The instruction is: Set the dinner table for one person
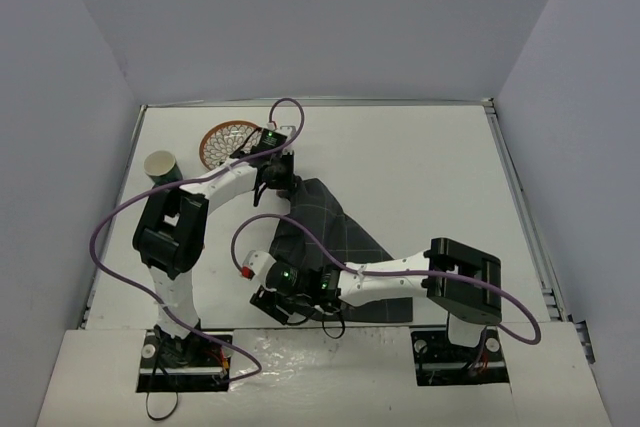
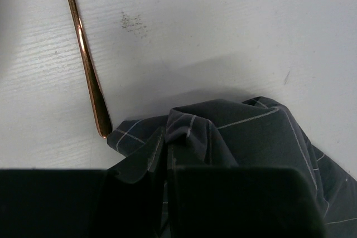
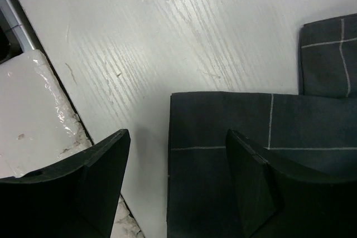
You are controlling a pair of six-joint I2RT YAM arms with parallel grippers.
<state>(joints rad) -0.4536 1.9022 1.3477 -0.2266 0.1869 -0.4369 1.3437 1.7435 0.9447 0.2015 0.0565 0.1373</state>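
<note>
The dinner table (image 1: 420,157) is a white tabletop. A dark grey cloth (image 1: 335,232) with thin grid lines lies on it, bunched at its far end. My left gripper (image 1: 280,182) is shut on that bunched far corner (image 2: 245,132), with fabric pinched between the fingertips (image 2: 164,154). My right gripper (image 1: 275,302) stands open low over the near left corner of the cloth (image 3: 223,121). One finger (image 3: 106,160) is over bare table (image 3: 167,37), the other (image 3: 251,165) over the fabric, and the cloth's edge runs between them.
A slim copper utensil handle (image 2: 83,48) lies on the table, its end beside the bunched cloth. A patterned round bowl (image 1: 225,142) and a green-and-white cup (image 1: 160,165) stand at the far left. A white ledge (image 3: 33,110) borders the table's near edge.
</note>
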